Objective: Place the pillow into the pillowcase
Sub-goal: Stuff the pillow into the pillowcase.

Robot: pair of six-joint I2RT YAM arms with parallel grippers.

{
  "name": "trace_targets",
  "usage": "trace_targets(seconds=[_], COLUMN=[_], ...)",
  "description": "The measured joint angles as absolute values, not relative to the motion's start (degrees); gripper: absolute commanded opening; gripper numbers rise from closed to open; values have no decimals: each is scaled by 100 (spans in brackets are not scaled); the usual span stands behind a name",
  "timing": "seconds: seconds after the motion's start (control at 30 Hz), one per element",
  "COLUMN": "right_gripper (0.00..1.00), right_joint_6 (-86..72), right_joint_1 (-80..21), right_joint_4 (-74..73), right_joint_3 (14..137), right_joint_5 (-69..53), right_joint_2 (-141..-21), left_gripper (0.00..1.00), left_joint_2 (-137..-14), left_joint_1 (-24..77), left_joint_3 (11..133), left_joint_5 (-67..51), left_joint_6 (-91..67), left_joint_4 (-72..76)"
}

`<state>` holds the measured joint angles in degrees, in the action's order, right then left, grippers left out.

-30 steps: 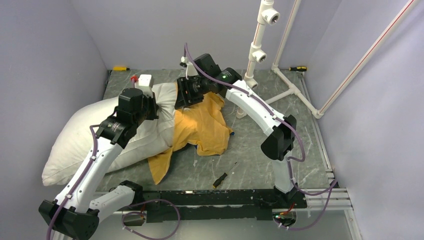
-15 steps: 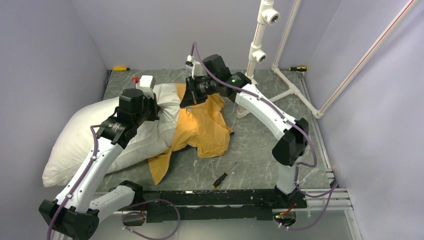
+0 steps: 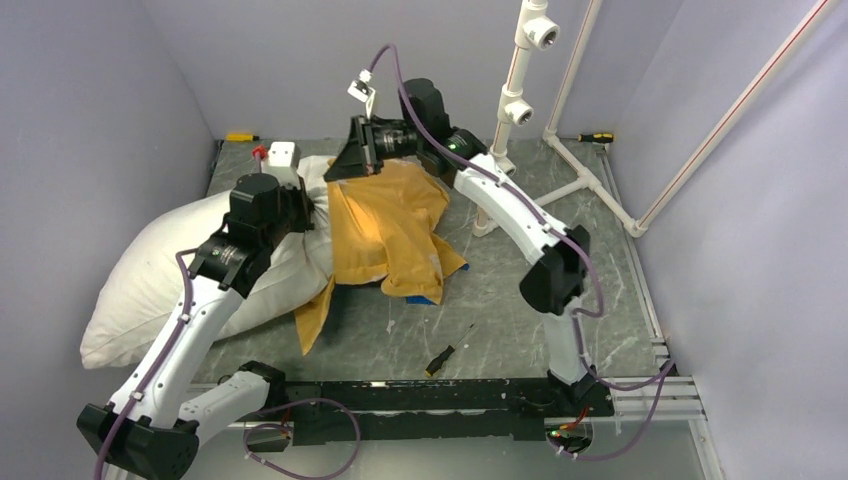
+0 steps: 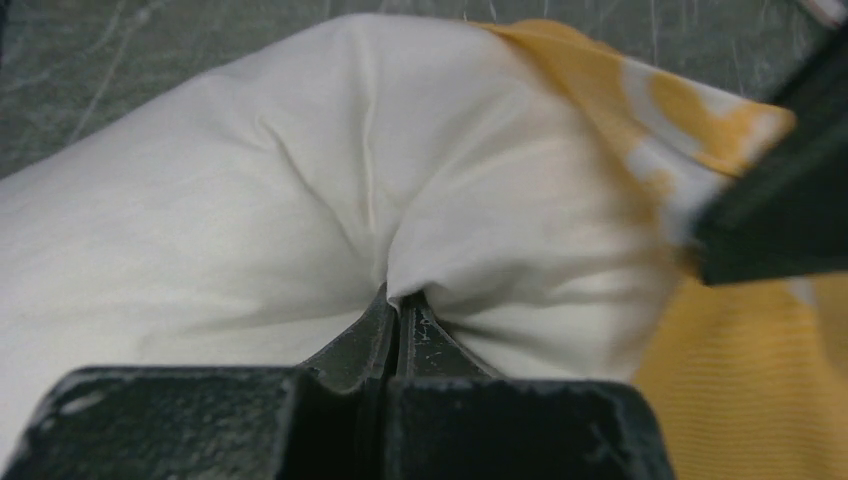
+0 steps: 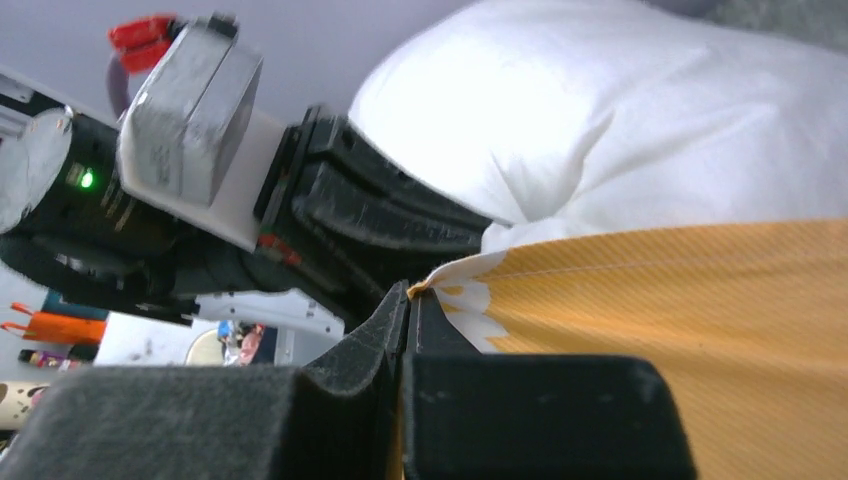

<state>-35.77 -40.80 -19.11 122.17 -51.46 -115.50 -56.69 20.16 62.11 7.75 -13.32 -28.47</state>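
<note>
Since the earlier view, the pillowcase (image 3: 385, 215) has been raised at its far edge and drawn left toward the pillow by the right gripper (image 3: 338, 172). That gripper's jaws are now pressed together on the hem, as the right wrist view shows.

Item 1, the pillow (image 3: 170, 270): white and plump, laid on the left half of the table (image 3: 500, 300), running from the near left corner to the middle. A fold of cover at its far end is pinched in the left gripper (image 4: 398, 300).

Item 2, the pillowcase: orange-yellow side uppermost, hung from the right gripper and draped down onto the table. A blue patch is shown at its near right corner, and an orange strip trails toward the near edge. Its fabric is seen lying against the pillow's pinched end. Whether that end is inside the opening cannot be told.

Item 3, surface: dark grey, marbled, with a small black tool (image 3: 445, 355) lying near the front edge.

Item 4, room: pale lavender walls (image 3: 100, 100) on three sides. A white pipe frame (image 3: 520, 80) is stood at the back right. Yellow-handled screwdrivers are laid along the back edge, one at the left (image 3: 240, 136) and one at the right (image 3: 597, 137).
</note>
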Motion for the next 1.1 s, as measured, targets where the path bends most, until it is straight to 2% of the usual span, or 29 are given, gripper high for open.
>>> trace_targets(seconds=[0.13, 0.37, 0.6, 0.8, 0.83, 0.87, 0.93, 0.97, 1.03, 1.1], right_gripper=[0, 0, 0, 0, 0, 0, 0, 0, 0, 0], right_joint_6=[-4014, -4866, -5072, -4672, -4539, -4410, -4171, -4045, -3839, -3607], right_joint_1=[-4091, -3940, -3627, -3411, -3380, -3345, -3277, -3249, -3232, -3240], right_joint_4=[-1813, -1146, -803, -1223, -1428, -1625, -2016, -2196, -2477, -2622], right_joint_3=[13644, 14108, 13876, 12401, 12119, 11883, 11450, 11242, 10919, 10624], right_joint_5=[-5288, -5288, -5378, -5336, -5262, -5203, -5109, -5078, -5006, -4941], right_joint_2=[-12508, -12825, -12774, -12335, -12252, -12182, -12033, -11948, -11767, -11522], left_gripper=[0, 0, 0, 1, 9, 23, 68, 82, 95, 99], left_joint_2=[-5662, -5887, -6508, -6969, -7061, -7190, -7253, -7258, -7249, -7244], left_joint_1=[2053, 3015, 4071, 4329, 4329, 4327, 4303, 4276, 4222, 4143], left_joint_3=[6396, 7065, 7190, 6407, 6394, 6399, 6423, 6490, 6779, 7284], left_joint_5=[1026, 2445, 3627, 3940, 3876, 3736, 3487, 3280, 2888, 2519], left_joint_6=[-1297, -320, 731, 54, -143, -421, -740, -954, -1175, -1264], left_joint_4=[-2528, -2165, -1562, -1229, -1332, -1514, -1826, -2095, -2626, -3168])
